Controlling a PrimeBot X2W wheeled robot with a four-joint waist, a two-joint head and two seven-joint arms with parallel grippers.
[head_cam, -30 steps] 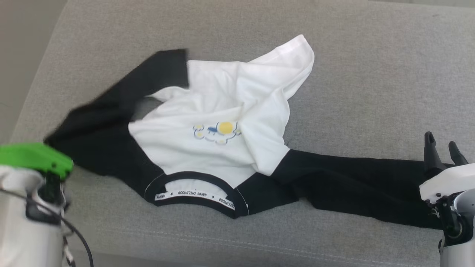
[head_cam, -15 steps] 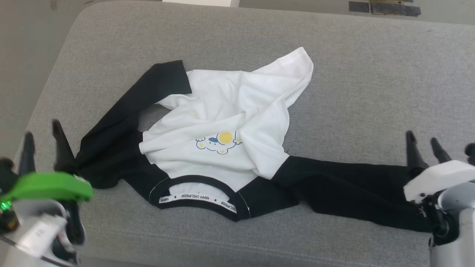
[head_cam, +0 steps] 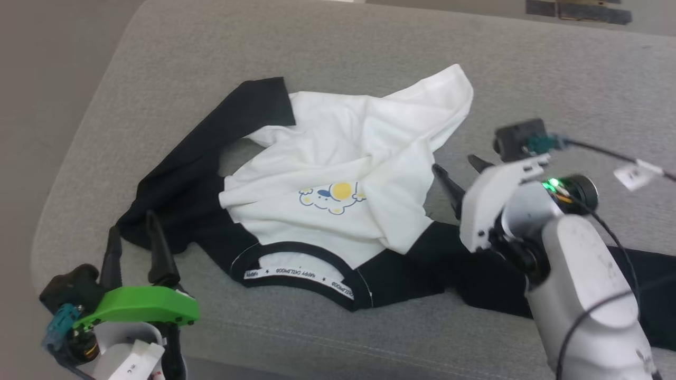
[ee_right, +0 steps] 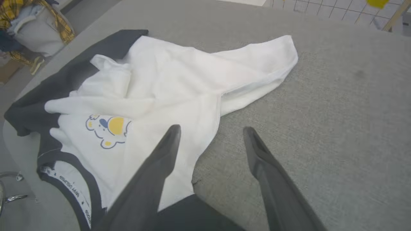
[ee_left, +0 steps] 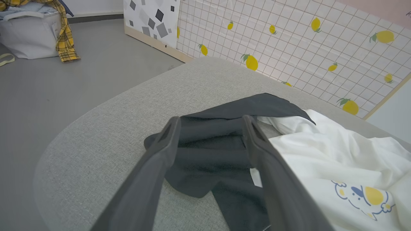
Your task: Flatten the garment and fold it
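My shirt (head_cam: 343, 153) lies crumpled on the grey cushion (head_cam: 528, 68), neck toward me. Its neckband (head_cam: 298, 273) reads "HAPPY CHILDHOOD". My left gripper (head_cam: 132, 226) is spread over the black sleeve, gripping nothing. My right gripper (head_cam: 454, 163) is spread too, empty, at the white fabric's edge.

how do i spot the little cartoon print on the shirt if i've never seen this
On the wide grey fabric cushion lies a crumpled black-and-white T-shirt. On its white middle, just beyond the black lettered neckband, sits the small print. It is a blue-outlined cartoon with a yellow circle, the shirt's only colour.
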